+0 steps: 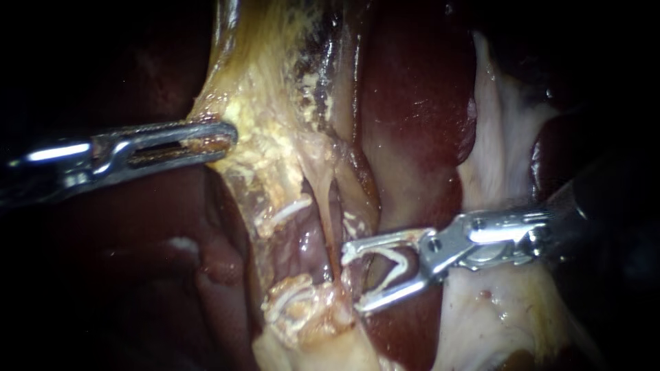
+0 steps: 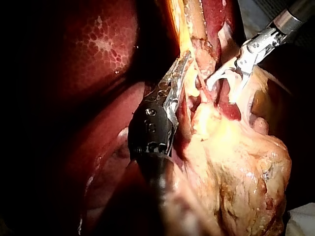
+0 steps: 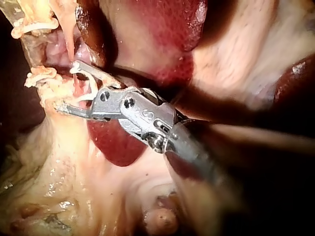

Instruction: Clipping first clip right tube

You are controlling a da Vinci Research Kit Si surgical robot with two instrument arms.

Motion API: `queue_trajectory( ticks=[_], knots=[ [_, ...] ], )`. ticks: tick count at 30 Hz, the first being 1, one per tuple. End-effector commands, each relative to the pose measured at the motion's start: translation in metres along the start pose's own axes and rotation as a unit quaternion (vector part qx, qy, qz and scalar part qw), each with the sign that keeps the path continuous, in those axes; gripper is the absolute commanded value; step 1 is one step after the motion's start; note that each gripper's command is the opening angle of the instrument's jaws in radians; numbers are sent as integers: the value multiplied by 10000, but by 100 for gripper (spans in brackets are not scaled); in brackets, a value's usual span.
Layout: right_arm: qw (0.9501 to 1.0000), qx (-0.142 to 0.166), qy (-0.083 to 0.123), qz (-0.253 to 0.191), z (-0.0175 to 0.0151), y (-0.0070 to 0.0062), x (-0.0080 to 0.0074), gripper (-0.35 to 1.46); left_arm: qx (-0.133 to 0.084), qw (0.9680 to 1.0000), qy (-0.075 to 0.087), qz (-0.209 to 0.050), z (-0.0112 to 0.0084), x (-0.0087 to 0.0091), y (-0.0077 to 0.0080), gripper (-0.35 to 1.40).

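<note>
My right instrument [image 1: 354, 278] comes in from the right. Its jaws stand wide apart with a white clip [image 1: 397, 261] seated between them, one leg along each jaw. Their tips reach the stretched strands where a thin pale tube [image 1: 324, 199] runs down. I cannot tell whether the tube lies between the jaws. In the right wrist view, my right instrument [image 3: 65, 86] has pink tissue between its tips. My left instrument [image 1: 230, 137] enters from the left, its jaws shut on the edge of the yellowish tissue [image 1: 265, 103] and pulling it taut. The left wrist view shows my left instrument [image 2: 186, 58] and my right instrument [image 2: 224, 88].
Dark red liver [image 1: 412, 103] lies behind and right of the strands, and more lies under my right instrument [image 3: 115, 142]. Pale white tissue [image 1: 502, 137] sits at the right. A lumpy yellow fatty mass [image 2: 246, 167] lies beside my left instrument's shaft.
</note>
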Motion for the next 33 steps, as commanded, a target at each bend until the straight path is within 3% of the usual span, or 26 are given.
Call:
queue_trajectory(
  ticks=[1,10,16,24,26,28,29,33],
  knots=[
    [10000,-17,-1,3,1,4,-2,56,-9,10000,-4,28,-1,0,-1,-35],
    [10000,-47,-28,-26,25,18,-11,57,-14,10000,-6,26,-3,0,-5,-35],
    [9999,82,-47,-66,39,17,-11,57,-15,10000,-6,26,-2,0,-5,-35],
    [9996,262,-38,-43,40,15,-9,41,-15,10000,-6,26,-2,0,-5,-35],
    [9997,249,-37,-43,39,15,-9,32,-15,10000,-7,26,-2,0,-5,-35],
    [9998,200,-16,18,35,14,-10,-8,-15,10000,-7,26,-2,0,-5,-35],
    [9998,165,-42,111,34,15,-9,-19,-15,10000,-7,26,-2,0,-5,-35],
    [9994,146,-101,291,28,19,-12,-35,-15,10000,-6,26,-2,0,-6,-35]
  ],
)
